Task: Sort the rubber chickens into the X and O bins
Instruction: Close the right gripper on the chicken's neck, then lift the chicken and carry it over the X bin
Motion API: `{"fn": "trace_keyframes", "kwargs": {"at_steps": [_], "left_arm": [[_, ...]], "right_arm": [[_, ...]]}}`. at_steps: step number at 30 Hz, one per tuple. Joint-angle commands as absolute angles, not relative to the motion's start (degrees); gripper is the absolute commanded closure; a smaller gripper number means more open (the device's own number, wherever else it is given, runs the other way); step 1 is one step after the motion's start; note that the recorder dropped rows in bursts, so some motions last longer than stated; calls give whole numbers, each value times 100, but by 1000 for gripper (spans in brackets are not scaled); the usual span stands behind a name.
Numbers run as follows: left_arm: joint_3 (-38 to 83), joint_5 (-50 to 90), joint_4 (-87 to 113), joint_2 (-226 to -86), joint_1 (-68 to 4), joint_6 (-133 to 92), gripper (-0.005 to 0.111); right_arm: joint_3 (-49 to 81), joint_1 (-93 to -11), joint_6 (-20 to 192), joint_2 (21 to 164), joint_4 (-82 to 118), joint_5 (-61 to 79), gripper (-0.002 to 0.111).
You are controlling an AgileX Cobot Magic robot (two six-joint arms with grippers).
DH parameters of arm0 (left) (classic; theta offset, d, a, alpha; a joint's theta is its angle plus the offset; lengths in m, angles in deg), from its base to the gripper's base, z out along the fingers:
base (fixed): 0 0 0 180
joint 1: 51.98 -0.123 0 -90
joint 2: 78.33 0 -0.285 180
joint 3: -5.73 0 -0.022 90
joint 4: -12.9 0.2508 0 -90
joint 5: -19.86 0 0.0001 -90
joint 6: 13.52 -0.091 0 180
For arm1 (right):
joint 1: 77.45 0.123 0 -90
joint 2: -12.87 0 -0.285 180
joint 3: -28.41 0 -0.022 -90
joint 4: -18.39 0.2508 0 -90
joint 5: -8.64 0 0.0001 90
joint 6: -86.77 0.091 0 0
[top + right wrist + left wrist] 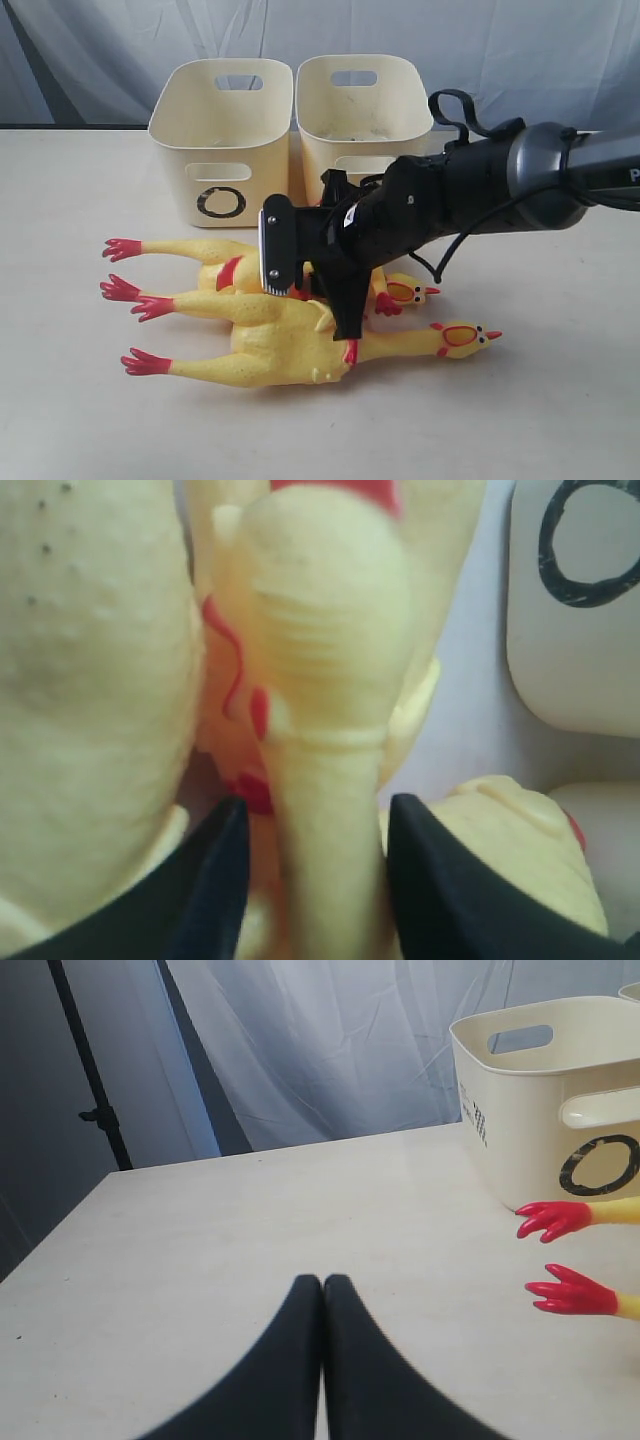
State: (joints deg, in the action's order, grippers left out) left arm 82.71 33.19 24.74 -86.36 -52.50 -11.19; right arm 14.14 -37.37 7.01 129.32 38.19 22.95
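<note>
Three yellow rubber chickens lie in a heap in front of the bins. One large chicken (280,350) is nearest, a second large chicken (195,250) lies behind it, and the smaller chicken (405,291) shows its head by the arm. My right gripper (347,322) is down among them. Its open fingers straddle a slim yellow chicken part (325,780), with a gap at one finger. The O bin (220,150) stands at the back left, beside a matching bin (360,110) whose mark my arm hides. My left gripper (322,1285) is shut and empty, well above bare table.
The right arm (480,190) reaches across in front of the right-hand bin. Two red chicken feet (555,1220) lie close to the O bin (560,1110) in the left wrist view. Grey curtains hang behind the table (90,400).
</note>
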Motion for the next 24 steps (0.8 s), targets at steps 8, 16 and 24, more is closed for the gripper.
{"fn": "trace_keyframes", "kwargs": {"at_steps": [8,16,24], "left_arm": [[8295,3310,2455,-8611,-5238,-1106,107],[8295,3310,2455,-8611,-5238,-1106,107],[8295,3310,2455,-8611,-5238,-1106,107]], "right_arm": [[1447,-3736,697,12940,3794,2308,109],[1447,-3736,723,12603,3825,2280,109],[1447,-3736,1391,11977,3839,2304,109]]}}
